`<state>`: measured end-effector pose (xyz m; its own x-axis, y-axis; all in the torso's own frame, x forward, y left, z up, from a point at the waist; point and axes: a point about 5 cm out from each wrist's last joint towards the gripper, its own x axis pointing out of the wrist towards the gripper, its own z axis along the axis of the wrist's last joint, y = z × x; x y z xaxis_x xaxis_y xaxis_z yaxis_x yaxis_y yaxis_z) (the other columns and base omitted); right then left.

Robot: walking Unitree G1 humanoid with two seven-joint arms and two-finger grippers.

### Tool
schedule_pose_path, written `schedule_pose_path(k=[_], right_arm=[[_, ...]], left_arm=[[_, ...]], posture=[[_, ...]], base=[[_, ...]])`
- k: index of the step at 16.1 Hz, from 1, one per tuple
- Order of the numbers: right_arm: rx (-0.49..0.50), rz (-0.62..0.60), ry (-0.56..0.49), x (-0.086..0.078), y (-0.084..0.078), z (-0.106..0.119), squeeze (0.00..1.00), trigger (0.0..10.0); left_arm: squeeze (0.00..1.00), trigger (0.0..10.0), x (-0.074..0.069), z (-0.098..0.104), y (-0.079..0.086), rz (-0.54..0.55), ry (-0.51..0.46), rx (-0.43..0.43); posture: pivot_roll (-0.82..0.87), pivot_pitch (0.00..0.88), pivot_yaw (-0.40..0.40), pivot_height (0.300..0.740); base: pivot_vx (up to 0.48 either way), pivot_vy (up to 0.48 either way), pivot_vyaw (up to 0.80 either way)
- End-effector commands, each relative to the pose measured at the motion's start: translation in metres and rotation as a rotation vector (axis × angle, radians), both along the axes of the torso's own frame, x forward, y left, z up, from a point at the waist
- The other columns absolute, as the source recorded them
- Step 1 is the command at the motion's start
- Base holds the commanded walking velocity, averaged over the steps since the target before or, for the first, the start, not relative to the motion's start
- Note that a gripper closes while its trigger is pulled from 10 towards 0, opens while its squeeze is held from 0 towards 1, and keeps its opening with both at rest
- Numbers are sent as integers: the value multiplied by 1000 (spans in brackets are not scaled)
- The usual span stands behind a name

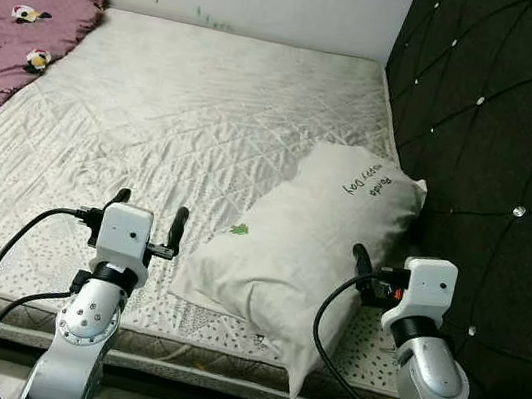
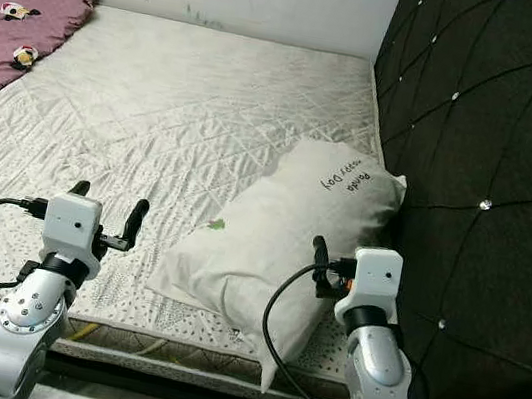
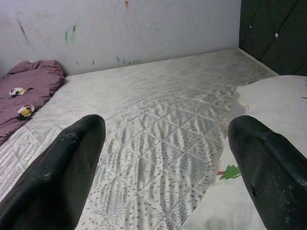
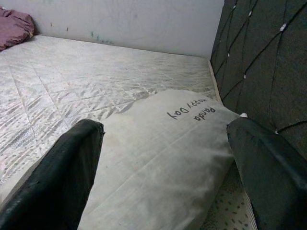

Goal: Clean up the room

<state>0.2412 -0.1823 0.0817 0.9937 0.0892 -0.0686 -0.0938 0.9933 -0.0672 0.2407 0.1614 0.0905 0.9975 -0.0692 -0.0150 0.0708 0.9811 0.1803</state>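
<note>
Left gripper (image 1: pixel 148 222) and right gripper (image 4: pixel 163 172), both spread wide and empty, flank the white pillow's (image 1: pixel 310 242) near end; it lies askew beside the headboard (image 1: pixel 497 145); advisable: pinch both corners evenly, then square it; purple quilt (image 1: pixel 20 29) bunched far left.

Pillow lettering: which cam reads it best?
Right wrist view: the pillow lies close between the open right gripper's fingers, and the lettering is large and sharp. Both eye views show the whole pillow with smaller text. Left wrist view catches just its edge, with a green tree print.
</note>
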Motion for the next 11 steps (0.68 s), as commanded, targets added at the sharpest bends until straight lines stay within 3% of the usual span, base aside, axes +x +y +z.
schedule_pose_path(k=[1, 11], right_arm=[[-6, 8, -18, 2, 2, 6, 0, 10000], [5, 26, -17, 3, 2, 8, 0, 10000]], left_arm=[[0, 10000, 1, 5, -1, -6, -21, 8], [0, 10000, 3, 6, -4, -1, -36, -13]], posture=[[-3, 23, 4, 730], [-9, 20, -4, 611]], base=[[0, 0, 0], [0, 0, 0]])
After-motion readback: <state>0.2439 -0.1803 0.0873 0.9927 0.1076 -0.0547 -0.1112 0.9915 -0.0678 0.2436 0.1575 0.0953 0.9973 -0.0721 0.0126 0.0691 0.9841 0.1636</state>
